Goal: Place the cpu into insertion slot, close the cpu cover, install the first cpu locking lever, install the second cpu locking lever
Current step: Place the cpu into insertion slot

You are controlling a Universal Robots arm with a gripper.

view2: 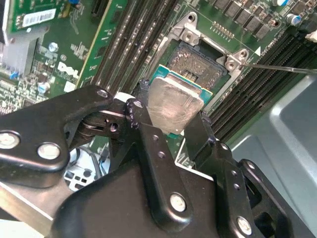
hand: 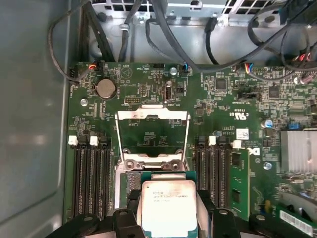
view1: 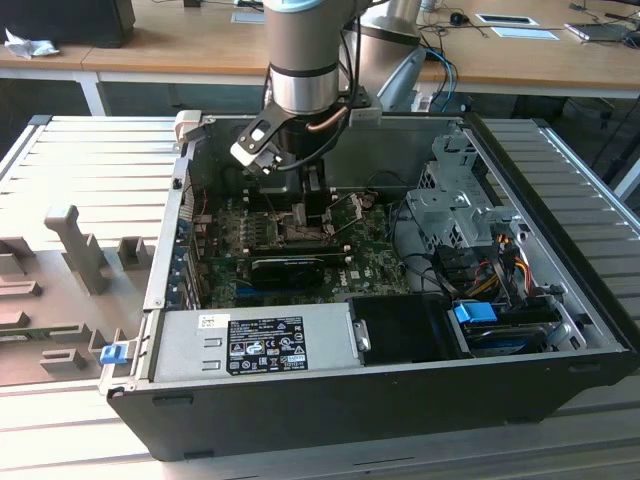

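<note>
The cpu (view2: 173,106) sits clamped between the black fingers (view2: 141,124) of the gripper (view2: 171,118), silver face showing, at the near edge of the insertion slot (view2: 198,64); contact cannot be confirmed. The slot's contact field is bare. The cpu cover (hand: 151,115) stands raised open on the green motherboard (hand: 148,84).

Silver-grey cylindrical arm (view1: 303,60), black jointed end effector (view2: 171,111), silver screw heads (view2: 178,202), copper-coloured cable (view1: 330,118)
</note>
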